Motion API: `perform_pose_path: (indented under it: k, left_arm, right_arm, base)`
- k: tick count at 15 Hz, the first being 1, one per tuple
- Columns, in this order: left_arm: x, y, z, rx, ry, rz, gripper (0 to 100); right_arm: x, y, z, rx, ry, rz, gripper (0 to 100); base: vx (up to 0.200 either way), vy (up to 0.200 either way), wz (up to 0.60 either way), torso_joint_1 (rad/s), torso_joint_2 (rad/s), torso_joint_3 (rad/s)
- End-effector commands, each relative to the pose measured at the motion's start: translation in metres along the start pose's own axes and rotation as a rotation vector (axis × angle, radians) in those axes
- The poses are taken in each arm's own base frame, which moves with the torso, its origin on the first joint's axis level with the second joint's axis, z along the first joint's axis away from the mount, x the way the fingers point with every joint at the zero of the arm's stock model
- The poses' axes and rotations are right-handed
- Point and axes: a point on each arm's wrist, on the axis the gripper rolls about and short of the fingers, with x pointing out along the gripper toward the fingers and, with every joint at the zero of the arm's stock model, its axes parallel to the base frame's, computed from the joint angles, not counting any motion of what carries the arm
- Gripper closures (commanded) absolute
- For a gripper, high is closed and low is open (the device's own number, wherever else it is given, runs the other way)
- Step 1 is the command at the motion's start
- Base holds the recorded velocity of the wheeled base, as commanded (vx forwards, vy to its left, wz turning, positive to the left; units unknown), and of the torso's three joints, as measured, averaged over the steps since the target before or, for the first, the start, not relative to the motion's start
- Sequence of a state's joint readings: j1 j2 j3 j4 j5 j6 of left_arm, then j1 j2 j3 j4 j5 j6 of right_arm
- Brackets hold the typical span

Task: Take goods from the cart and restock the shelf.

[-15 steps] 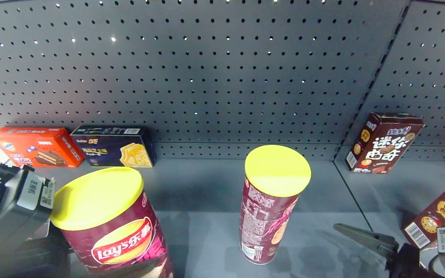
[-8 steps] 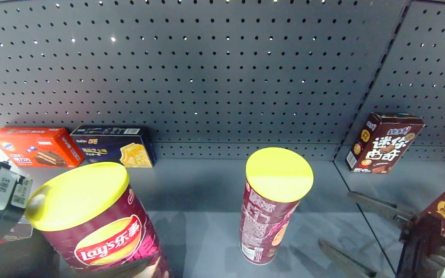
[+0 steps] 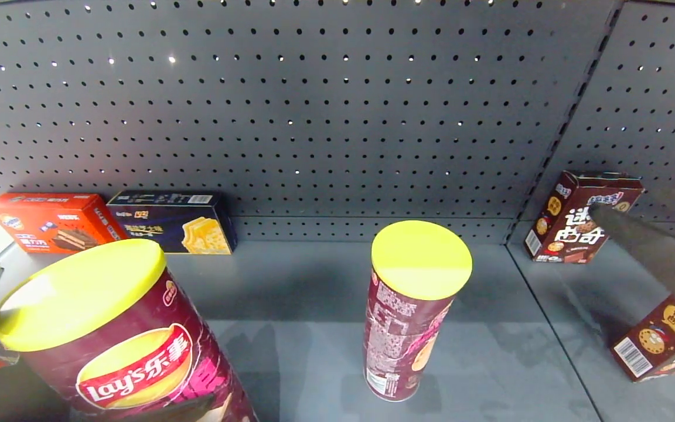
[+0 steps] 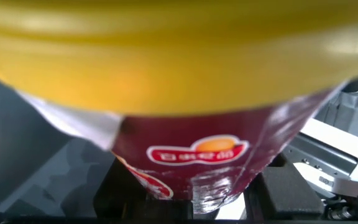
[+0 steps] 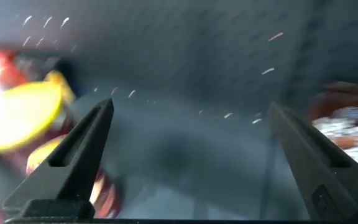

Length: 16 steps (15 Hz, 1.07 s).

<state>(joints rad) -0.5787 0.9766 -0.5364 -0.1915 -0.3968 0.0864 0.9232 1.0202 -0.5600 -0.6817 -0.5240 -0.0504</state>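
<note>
Maroon chips can, yellow lid (image 3: pixel 120 328): front left of the shelf (image 3: pixel 314 351), tilted with the lid leaning to the robot's left. The lower body sits between the dark fingers (image 4: pixel 114 193) of the left claw (image 4: pixel 197 196), which is clenched on the can from both sides. Whether the base touches the shelf cannot be told.

Second chips can, same kind (image 3: pixel 411 310): upright on the shelf, near the middle, well apart from both claws and from the held can.

Right claw (image 5: pixel 191 165): fingers spread wide and gripping nothing. It hangs at the right end of the shelf, in front of the upright brown cookie box (image 3: pixel 560 220). The standing can lies off to its left, blurred in the right wrist view.

Brown cookie box, second (image 3: pixel 665 340): tilted at the front right, below the right claw.

Orange cake box (image 3: pixel 56 223): standing on its long edge at the back left, against the perforated back panel (image 3: pixel 314 117).

Dark blue cracker box (image 3: pixel 173 221): standing on its long edge just beside the orange one, on its right, also against the panel.
</note>
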Motion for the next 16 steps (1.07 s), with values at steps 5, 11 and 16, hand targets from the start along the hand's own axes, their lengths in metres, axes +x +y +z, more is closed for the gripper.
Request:
perform_pose_path:
  k: [5, 11, 16]
  left_arm:
    - [-0.004, -0.002, 0.005, 0.014, -0.031, -0.019, 100]
    - [-0.003, -0.001, 0.006, 0.023, -0.056, -0.026, 100]
    - [-0.003, 0.001, -0.006, 0.007, -0.022, -0.002, 100]
  right_arm:
    - [-0.023, -0.05, 0.034, -0.006, -0.168, -0.389, 0]
    - [-0.074, -0.071, 0.015, -0.15, -0.178, -0.654, 0]
    - [-0.127, -0.073, -0.037, -0.222, -0.015, -0.821, 0]
  base:
    - [0.0, 0.0, 0.0, 0.0, 0.0, 0.0]
    - [0.0, 0.0, 0.0, 0.0, 0.0, 0.0]
    - [0.0, 0.0, 0.0, 0.0, 0.0, 0.0]
